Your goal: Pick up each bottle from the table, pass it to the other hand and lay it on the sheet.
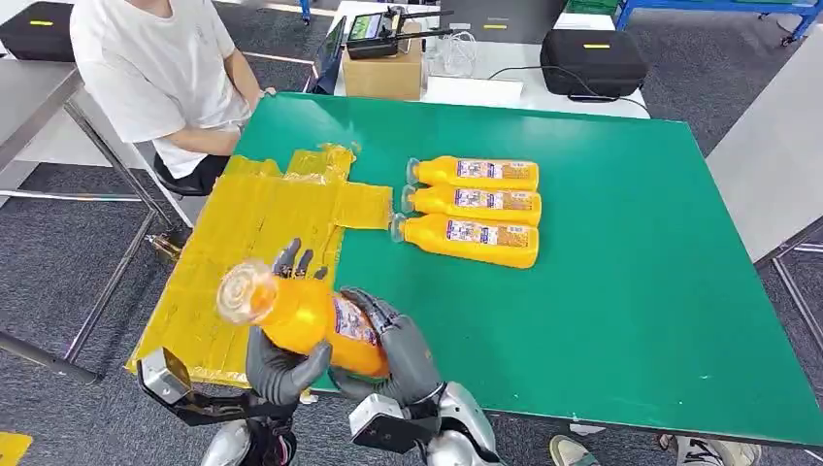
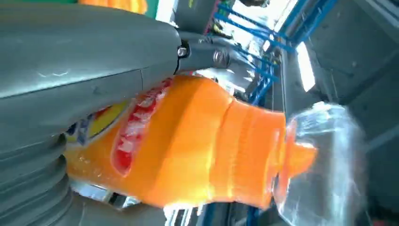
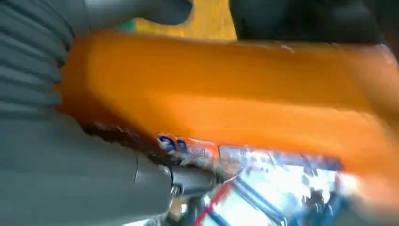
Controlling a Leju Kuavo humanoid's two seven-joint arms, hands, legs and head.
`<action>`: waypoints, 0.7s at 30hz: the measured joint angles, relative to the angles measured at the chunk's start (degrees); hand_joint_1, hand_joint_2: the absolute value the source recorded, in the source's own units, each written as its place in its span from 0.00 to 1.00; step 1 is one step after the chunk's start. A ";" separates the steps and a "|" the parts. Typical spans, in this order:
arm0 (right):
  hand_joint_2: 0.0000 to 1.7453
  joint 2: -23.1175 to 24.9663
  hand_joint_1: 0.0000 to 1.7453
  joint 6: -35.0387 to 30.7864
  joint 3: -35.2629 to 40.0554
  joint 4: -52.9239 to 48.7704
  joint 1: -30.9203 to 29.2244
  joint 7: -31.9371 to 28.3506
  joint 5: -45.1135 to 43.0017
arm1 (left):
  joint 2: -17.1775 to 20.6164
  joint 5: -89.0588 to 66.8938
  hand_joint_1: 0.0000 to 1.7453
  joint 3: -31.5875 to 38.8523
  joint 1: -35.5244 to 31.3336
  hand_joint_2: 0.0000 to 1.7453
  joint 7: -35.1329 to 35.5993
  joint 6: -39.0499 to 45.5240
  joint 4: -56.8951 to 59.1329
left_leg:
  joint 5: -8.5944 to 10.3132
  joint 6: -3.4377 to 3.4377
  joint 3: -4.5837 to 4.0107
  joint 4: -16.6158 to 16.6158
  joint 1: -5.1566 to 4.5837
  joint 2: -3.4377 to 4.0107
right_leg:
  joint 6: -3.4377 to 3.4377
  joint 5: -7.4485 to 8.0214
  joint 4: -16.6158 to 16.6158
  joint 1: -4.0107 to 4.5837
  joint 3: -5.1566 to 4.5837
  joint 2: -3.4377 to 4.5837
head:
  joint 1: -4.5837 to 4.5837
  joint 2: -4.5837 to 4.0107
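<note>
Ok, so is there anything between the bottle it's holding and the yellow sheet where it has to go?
Nothing visible. Both the left hand and right hand hold the orange bottle above the yellow sheet's near edge, and the sheet's surface looks bare. The three other bottles lie off to the side on the green table.

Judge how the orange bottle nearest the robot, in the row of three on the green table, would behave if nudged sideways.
The nearest bottle lies on a flat side, so a push across its length would probably slide it. It looks full, so likely heavy for its size. Its smooth plastic may slip on the green table.
</note>
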 measured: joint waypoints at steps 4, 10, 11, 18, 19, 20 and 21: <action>0.00 0.09 0.00 0.83 -0.11 0.55 0.03 0.02 -0.09 | -0.07 -0.22 1.00 -0.04 -0.14 1.00 -0.65 -1.81 -0.15 | 0.00 0.00 0.00 0.00 0.01 0.00 | 0.00 0.00 0.00 0.01 -0.01 0.00 | 0.00 0.00; 0.00 0.37 0.00 0.83 -0.63 0.76 0.05 0.02 -0.48 | -0.07 -1.27 1.00 -0.13 -0.30 1.00 -0.74 -2.84 -0.22 | 0.00 0.00 0.00 0.00 0.00 0.00 | 0.00 0.00 0.00 0.00 0.00 0.00 | 0.00 0.00; 0.00 0.37 0.00 0.83 -0.90 0.76 0.06 0.02 -0.70 | -0.07 -2.12 1.00 -0.17 -0.35 1.00 -0.72 -2.82 -0.22 | 0.00 0.00 0.00 0.00 0.00 0.00 | 0.00 0.00 0.00 0.00 0.00 0.00 | 0.00 0.00; 0.00 0.81 0.00 1.13 -2.62 0.11 0.18 0.00 -1.01 | -0.07 -5.35 1.00 -1.03 -0.52 1.00 -0.48 -1.81 0.26 | 0.00 0.00 0.00 0.00 0.01 0.00 | 0.00 0.00 0.00 0.01 -0.01 0.00 | 0.00 0.00; 0.00 0.83 0.00 1.16 -2.73 0.09 0.27 0.00 -1.03 | -0.07 -5.49 1.00 -1.05 -0.59 1.00 -0.48 -1.81 0.28 | 0.00 0.00 0.00 0.00 0.01 0.00 | 0.00 0.00 0.00 0.01 0.00 0.00 | 0.00 0.00; 0.00 0.83 0.00 1.16 -2.80 0.09 0.31 0.00 -1.01 | -0.09 -5.53 1.00 -1.07 -0.63 1.00 -0.48 -1.79 0.31 | 0.00 0.00 0.00 0.00 0.01 0.00 | 0.00 0.00 0.00 0.01 0.00 0.00 | -0.02 0.00; 0.00 0.83 0.00 1.16 -2.88 0.09 0.31 0.00 -1.03 | -0.07 -5.53 1.00 -1.07 -0.70 1.00 -0.48 -1.77 0.37 | 0.00 0.00 0.00 0.00 0.01 0.00 | 0.00 0.00 0.00 0.01 0.00 0.00 | 0.00 0.00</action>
